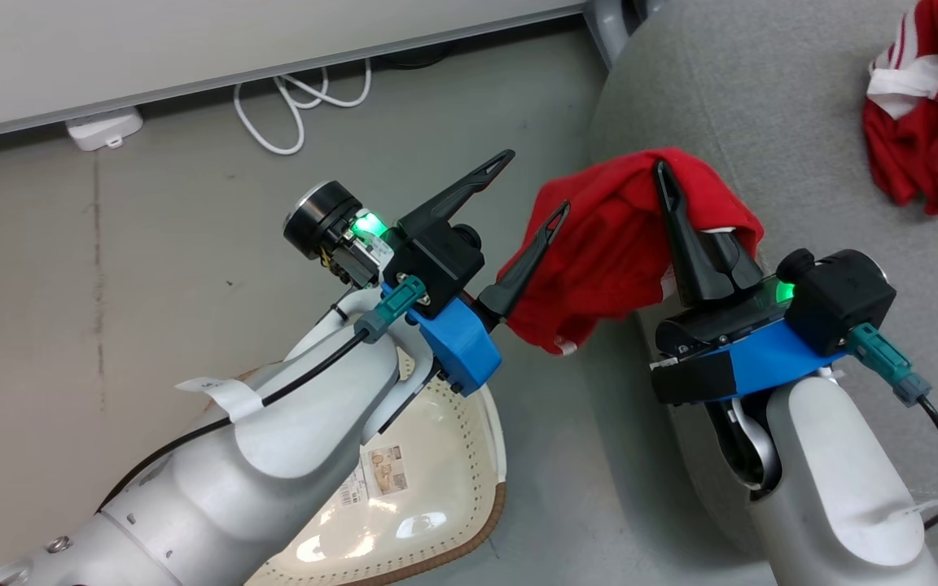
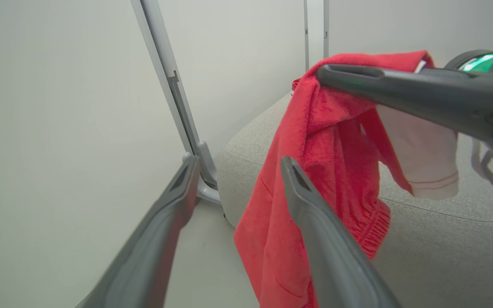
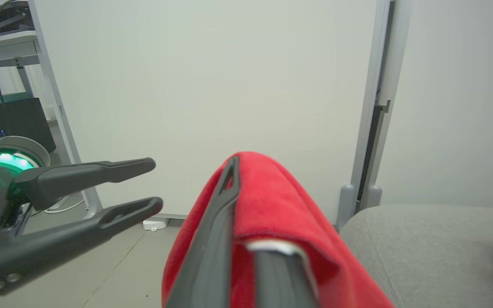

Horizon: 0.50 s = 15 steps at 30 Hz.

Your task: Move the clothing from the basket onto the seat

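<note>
My right gripper [image 1: 664,172] is shut on a plain red garment [image 1: 611,252], which hangs in the air over the rounded edge of the grey seat [image 1: 762,106]. The cloth drapes over its fingertips [image 3: 231,164], and the garment [image 3: 280,196] hides one finger. My left gripper [image 1: 536,181] stands open just left of the cloth, with nothing between its fingers; one finger [image 2: 298,188] lies close against the garment [image 2: 315,141]. A red jersey [image 1: 937,138] with white stripes lies crumpled on the seat at the far right. Below my left arm, the cream basket [image 1: 436,521] sits on the floor, its label showing.
A pale partition panel [image 1: 192,41] stands behind, with white cables [image 1: 298,106] and a white power block [image 1: 103,129] on the floor at its foot. The panel's grey post and foot [image 2: 199,158] stand close to the seat's corner [image 2: 246,158].
</note>
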Available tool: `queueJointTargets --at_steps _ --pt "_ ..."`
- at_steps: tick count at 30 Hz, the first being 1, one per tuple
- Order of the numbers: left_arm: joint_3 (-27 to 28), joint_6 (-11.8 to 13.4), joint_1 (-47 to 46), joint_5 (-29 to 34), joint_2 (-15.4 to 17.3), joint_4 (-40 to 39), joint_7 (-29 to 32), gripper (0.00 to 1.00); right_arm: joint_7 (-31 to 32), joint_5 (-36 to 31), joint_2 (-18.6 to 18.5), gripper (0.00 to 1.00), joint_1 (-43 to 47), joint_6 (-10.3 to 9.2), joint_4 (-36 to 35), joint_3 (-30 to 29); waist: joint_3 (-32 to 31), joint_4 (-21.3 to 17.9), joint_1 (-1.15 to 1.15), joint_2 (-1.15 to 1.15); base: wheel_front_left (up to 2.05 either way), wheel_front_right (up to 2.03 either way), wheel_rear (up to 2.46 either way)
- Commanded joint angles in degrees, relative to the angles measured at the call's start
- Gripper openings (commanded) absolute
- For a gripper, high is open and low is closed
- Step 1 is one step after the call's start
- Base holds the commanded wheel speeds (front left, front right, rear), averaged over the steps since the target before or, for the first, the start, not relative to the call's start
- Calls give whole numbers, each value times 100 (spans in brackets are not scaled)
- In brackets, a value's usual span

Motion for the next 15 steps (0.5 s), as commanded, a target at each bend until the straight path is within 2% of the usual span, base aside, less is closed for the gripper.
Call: queueJointTargets --at_steps 1,8,15 --pt "-18 -15 -107 48 -4 18 -28 100 -3 4 0 0 99 3 -59 -49 94 -270 0 0 0 0 0" --pt "-122 -84 -143 93 -33 54 -28 100 -3 33 7 0 253 3 -207 -297 147 -696 0 0 0 0 0" --pt "-178 -105 -175 78 -68 96 -28 100 -3 44 10 0 403 3 -298 -502 153 -840 0 0 0 0 0"
